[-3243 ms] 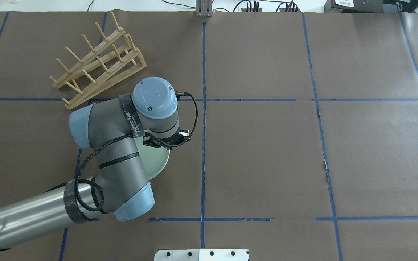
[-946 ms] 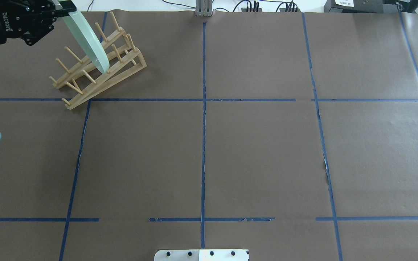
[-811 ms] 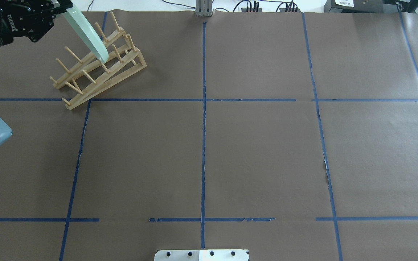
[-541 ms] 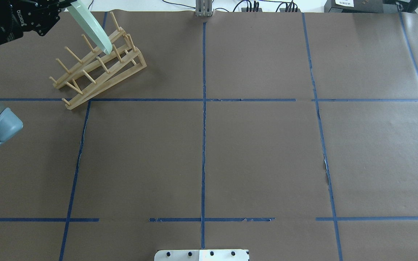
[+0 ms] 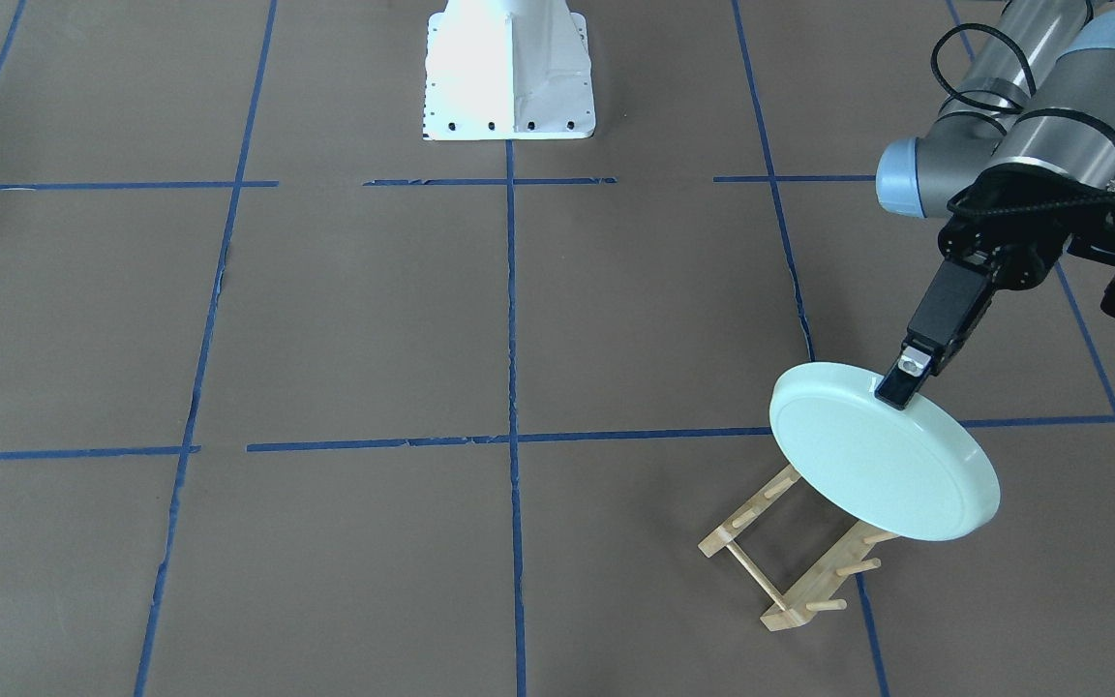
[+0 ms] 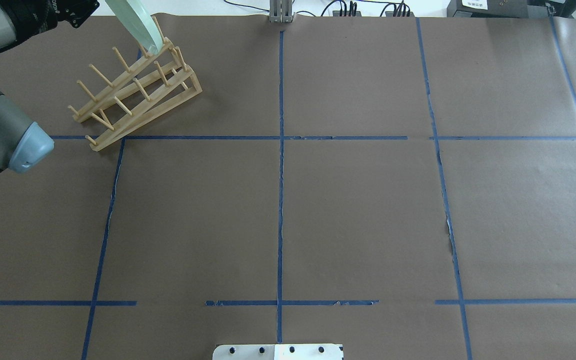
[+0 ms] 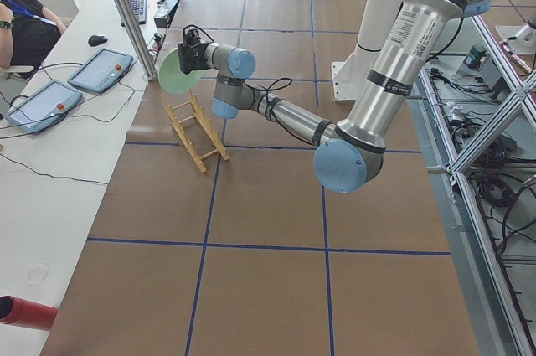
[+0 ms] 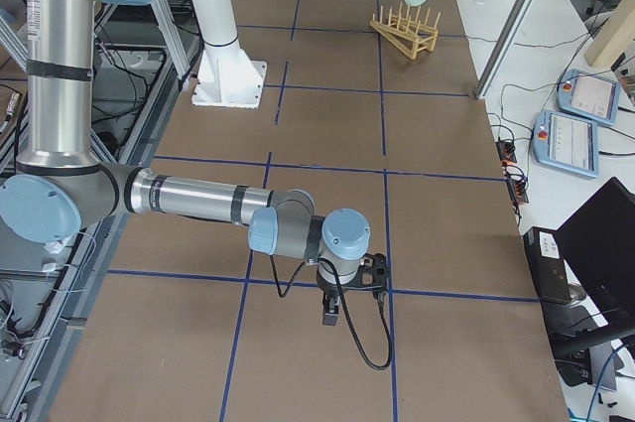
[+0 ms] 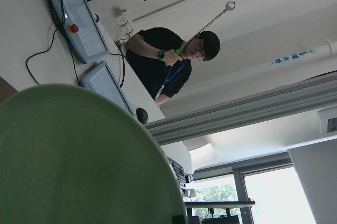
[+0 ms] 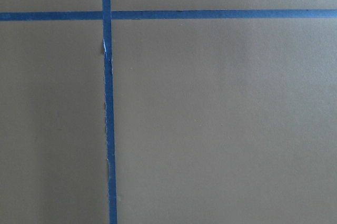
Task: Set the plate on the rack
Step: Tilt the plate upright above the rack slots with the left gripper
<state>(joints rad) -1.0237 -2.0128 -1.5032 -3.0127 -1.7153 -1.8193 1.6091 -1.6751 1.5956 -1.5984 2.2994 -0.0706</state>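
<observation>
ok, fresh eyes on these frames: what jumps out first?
The pale green plate, held tilted on edge by the left gripper pinching its rim, at the table's far-left corner as seen from the robot. Just below it sits the wooden rack, with the plate not yet slotted between its pegs.

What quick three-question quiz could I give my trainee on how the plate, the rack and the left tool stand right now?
1. True or false: the plate lies flat on the table.
2. Pick one. The left tool grips the plate: A, by its rim; B, by its centre; C, not at all.
3. Short answer: which wooden thing stands on the table below the tilted plate?
Key: 1 false; 2 A; 3 the rack.
</observation>
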